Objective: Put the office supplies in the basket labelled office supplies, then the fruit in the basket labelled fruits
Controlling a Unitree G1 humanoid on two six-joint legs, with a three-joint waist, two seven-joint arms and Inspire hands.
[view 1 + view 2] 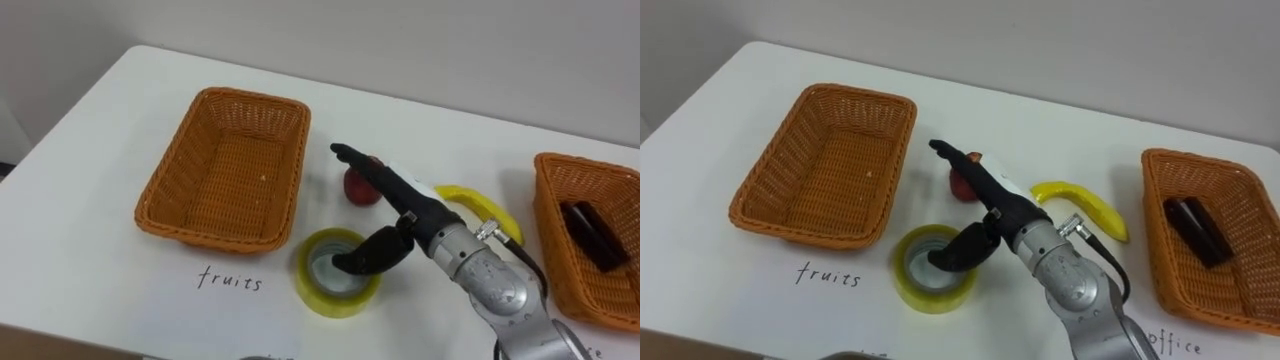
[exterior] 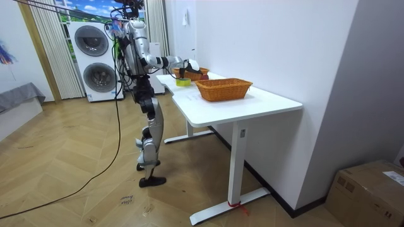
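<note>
**Fruit may roll**

The small red round fruit [image 1: 357,189] lies beneath the fingers of my right hand [image 1: 404,208], spread and holding nothing; the yellow tape roll [image 1: 330,298] sits under the thumb. Closing clumsily, I might push the fruit away.

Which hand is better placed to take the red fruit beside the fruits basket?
Right. The right hand is stretched over the table from the lower right, its fingers straight and reaching over the red fruit, thumb above the yellow tape roll.
</note>
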